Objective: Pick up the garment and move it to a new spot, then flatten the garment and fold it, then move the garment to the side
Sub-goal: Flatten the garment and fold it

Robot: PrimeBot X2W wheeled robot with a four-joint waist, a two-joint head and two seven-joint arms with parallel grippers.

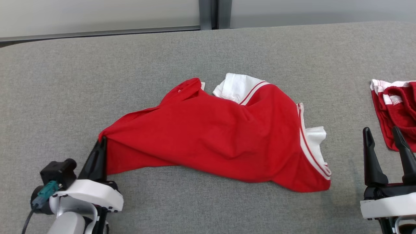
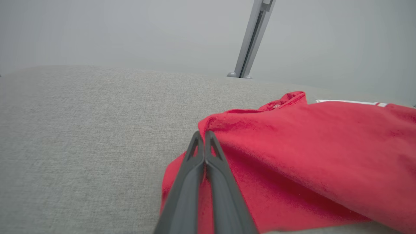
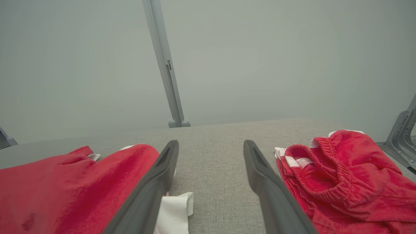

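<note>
The garment (image 1: 221,136), a red shirt with white sleeves and trim, lies crumpled across the middle of the grey padded table (image 1: 97,71). My left gripper (image 1: 103,140) is shut on its left corner, and the cloth rises to a small peak at the fingertips. In the left wrist view the two dark fingers meet at the left gripper (image 2: 204,134), pressed together against the garment (image 2: 308,156). My right gripper (image 1: 381,129) stands open just right of the shirt's white sleeve, holding nothing. Its right wrist view shows the right gripper (image 3: 211,143) wide apart over bare table, with the garment (image 3: 65,182) to its left.
A second red piece with white trim, bunched shorts (image 1: 396,110), lies at the table's right edge, close to my right gripper; the shorts (image 3: 341,169) sit right of its fingers. A grey wall with a metal post (image 3: 165,65) runs behind the table.
</note>
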